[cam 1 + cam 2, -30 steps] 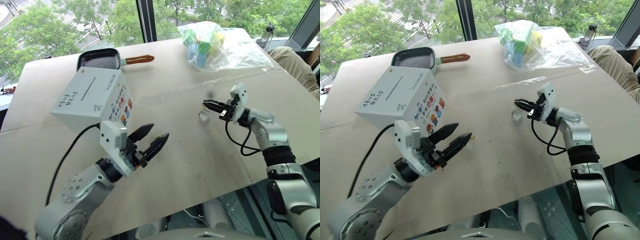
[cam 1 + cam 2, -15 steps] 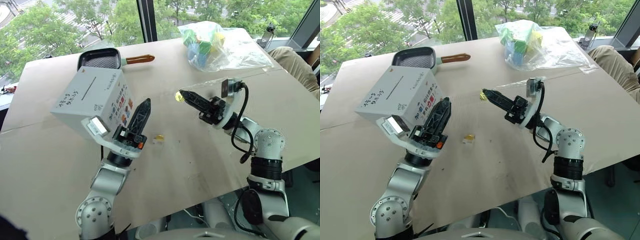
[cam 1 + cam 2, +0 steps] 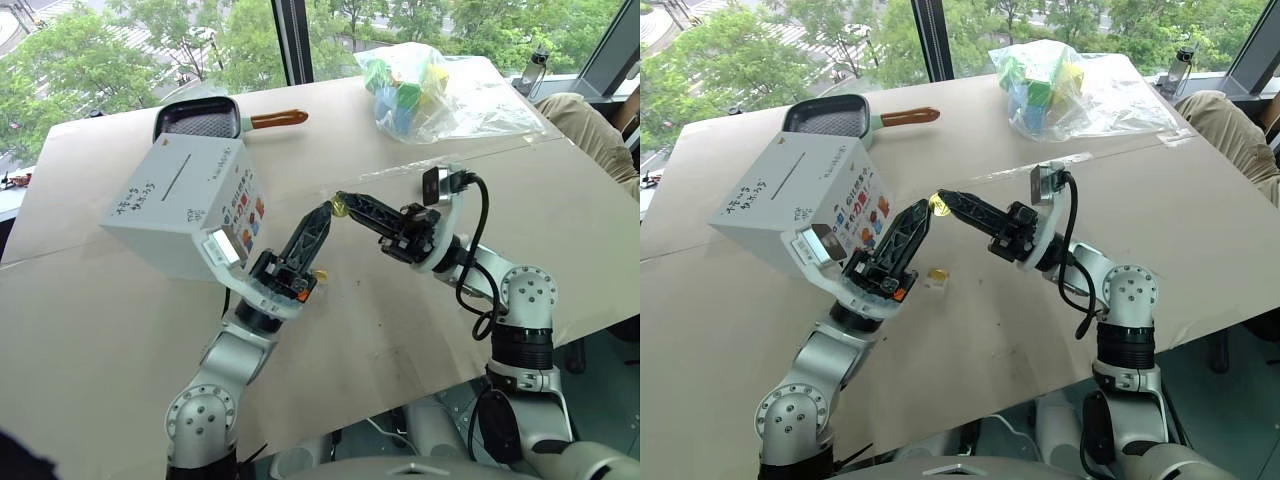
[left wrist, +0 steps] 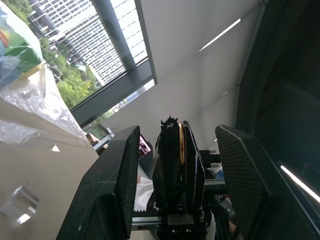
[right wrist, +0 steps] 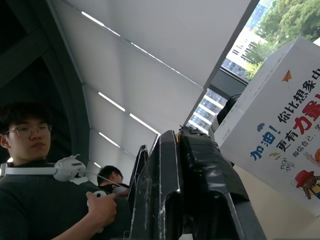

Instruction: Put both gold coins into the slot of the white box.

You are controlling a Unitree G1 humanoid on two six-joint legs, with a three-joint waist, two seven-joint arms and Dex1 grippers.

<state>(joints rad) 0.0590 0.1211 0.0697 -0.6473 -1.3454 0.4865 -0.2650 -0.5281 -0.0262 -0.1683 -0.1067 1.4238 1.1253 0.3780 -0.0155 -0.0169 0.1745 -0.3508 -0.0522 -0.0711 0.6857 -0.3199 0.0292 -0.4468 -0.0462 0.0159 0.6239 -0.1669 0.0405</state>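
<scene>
I see R gripper [image 3: 940, 201] fingers pinching one gold coin [image 3: 937, 206] above mid-worktop [image 3: 1200, 230]. L gripper [image 3: 920, 212] fingers spread around its tip. 2nd coin [image 3: 937, 274] lies just below; white box [image 3: 800, 200] near worktop's left edge.

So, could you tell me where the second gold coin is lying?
In the right eye view the gold coin lies on the table, just right of the left pincer, below the white box.

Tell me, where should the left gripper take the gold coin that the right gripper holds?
Probably the coin's free rim beyond the right gripper's tips, pads on its two flat faces. In the left wrist view it stands edge-on between the left gripper's open fingers.
</scene>
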